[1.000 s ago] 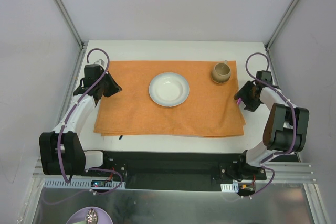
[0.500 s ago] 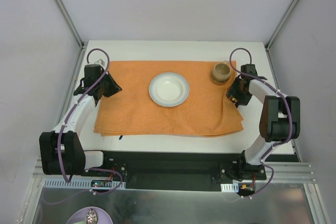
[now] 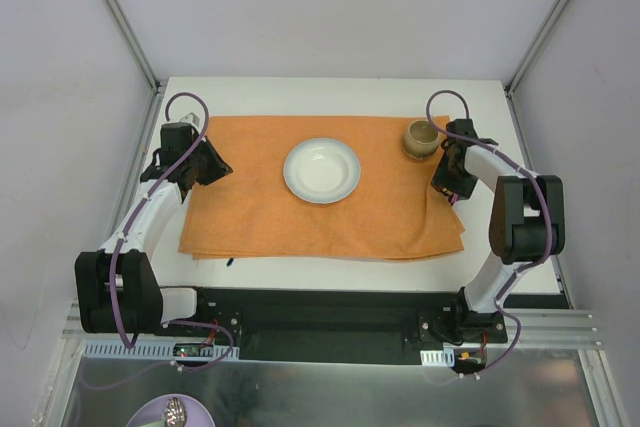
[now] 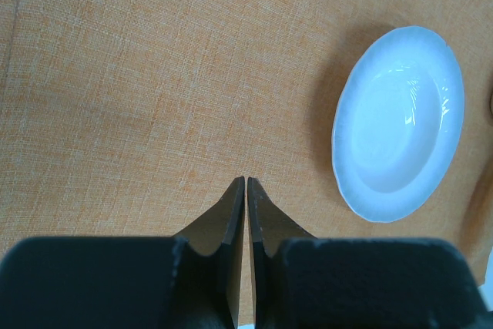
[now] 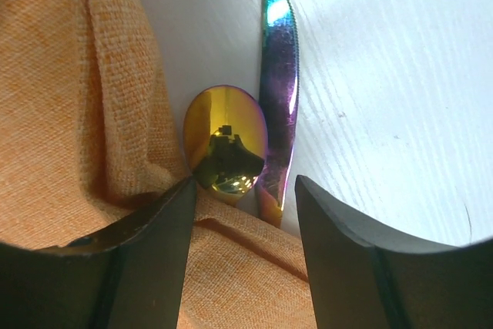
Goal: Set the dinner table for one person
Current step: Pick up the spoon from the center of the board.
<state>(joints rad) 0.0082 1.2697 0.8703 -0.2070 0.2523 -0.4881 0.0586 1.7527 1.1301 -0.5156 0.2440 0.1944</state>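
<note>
Dinner table (image 3: pixel 330 97) spans the top view, with the placemat (image 3: pixel 260 207) centred on it. At 3 o'clock, off the mat edge, the right gripper (image 5: pixel 243 198) is spread and straddles the spoon (image 5: pixel 225 148) bowl. The knife (image 5: pixel 279 75) lies tight alongside. I'd centre on the spoon and keep the knife and mat fold out of the pinch. The left gripper (image 4: pixel 246 182) at 9 o'clock is pressed together and empty. Both handles are cut off, and the arm hides the cutlery from above.

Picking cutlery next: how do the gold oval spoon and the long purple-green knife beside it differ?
The iridescent metal spoon shows a rounded gold bowl; the iridescent metal knife is long, narrow, purple shading to green. The spoon lies against a fold of the orange cloth placemat; the knife lies farther out on the white dinner table. Both are mirror-shiny, side by side.
</note>
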